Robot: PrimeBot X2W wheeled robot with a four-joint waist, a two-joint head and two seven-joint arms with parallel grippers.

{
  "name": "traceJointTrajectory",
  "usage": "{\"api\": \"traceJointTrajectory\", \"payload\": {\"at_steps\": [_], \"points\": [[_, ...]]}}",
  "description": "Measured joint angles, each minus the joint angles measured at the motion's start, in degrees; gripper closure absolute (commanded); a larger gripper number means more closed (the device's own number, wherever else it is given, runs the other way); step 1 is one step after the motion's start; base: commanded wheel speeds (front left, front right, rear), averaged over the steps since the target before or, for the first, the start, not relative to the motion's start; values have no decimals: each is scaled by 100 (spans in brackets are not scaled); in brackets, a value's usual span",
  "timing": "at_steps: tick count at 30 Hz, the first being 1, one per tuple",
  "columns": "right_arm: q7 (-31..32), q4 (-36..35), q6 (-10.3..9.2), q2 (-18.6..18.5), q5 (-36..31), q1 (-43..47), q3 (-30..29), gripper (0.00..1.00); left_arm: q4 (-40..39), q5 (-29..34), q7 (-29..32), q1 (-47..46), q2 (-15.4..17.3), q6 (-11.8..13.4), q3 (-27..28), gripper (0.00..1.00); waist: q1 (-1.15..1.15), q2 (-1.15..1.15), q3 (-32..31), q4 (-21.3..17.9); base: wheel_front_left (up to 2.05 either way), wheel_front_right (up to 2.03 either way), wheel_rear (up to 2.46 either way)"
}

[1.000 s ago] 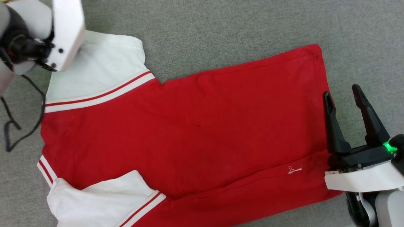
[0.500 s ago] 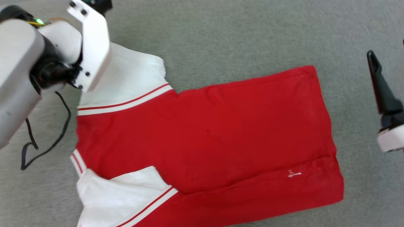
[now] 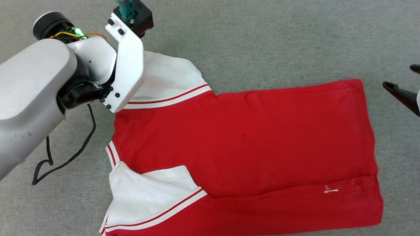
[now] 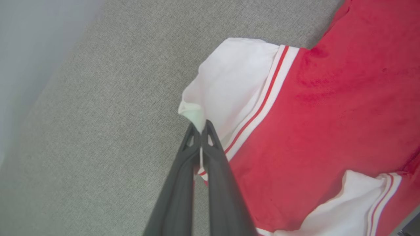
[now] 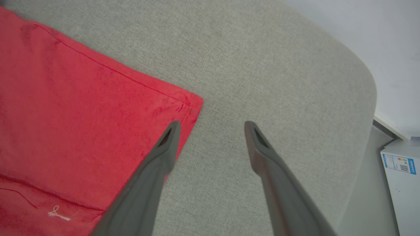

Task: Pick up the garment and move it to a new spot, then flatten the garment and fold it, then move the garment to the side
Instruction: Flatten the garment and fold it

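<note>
The garment (image 3: 249, 141), red with white sleeves and red-and-white stripe trim, lies flat on the grey surface (image 3: 262, 39). My left arm (image 3: 124, 68) reaches over its far sleeve (image 3: 167, 78). In the left wrist view my left gripper (image 4: 200, 126) is shut on the outer corner of that white sleeve (image 4: 229, 78), and a small fold of fabric sticks up between the tips. My right gripper (image 3: 397, 76) stands open past the hem. In the right wrist view the right gripper (image 5: 212, 126) hovers over bare surface, just beside the hem corner (image 5: 192, 105), holding nothing.
A black cable (image 3: 65, 154) loops on the surface under my left arm. The near sleeve (image 3: 147, 193) is folded onto the body. The surface's rounded edge (image 5: 370, 85) lies beyond the right gripper, with a white labelled box (image 5: 400, 170) past it.
The head camera has shifted, sliding the whole picture right. My left gripper has closed on the sleeve corner. My right gripper has drawn off the hem towards the far hem corner.
</note>
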Motion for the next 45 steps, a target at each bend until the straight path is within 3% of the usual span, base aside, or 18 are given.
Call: {"api": "traceJointTrajectory", "payload": {"at_steps": [5,10,18,23,24,25,34,45], "points": [[1090,368,0,-130,412,-600,359,0,-67,21,-124,-136,-80,0,-60,100,0,0,171,160,0,0,0],[1650,837,0,47,528,-859,421,0,-85,46,-232,-252,-126,0,-162,100,0,0,367,306,0,0,0],[1556,1324,0,364,414,-865,576,0,-100,13,-391,-454,-193,0,-299,100,0,0,679,504,0,0,0],[1451,1336,-1,309,505,-782,723,0,-73,11,-478,-533,-193,0,-376,100,0,0,824,576,0,0,0],[1427,1306,-1,271,521,-782,772,71,-57,10,-489,-543,-193,0,-386,100,0,0,838,584,0,0,0],[1372,1276,-1,241,536,-782,811,100,-46,10,-513,-549,-192,0,-398,100,0,0,844,586,0,0,0],[537,1257,-1,202,597,-677,1158,100,168,-75,-825,-363,-226,0,-480,100,0,0,510,547,0,0,0],[-617,1163,-1,62,853,2,1260,100,38,-299,-1205,245,-80,0,-509,100,0,0,-513,504,0,0,0]]}}
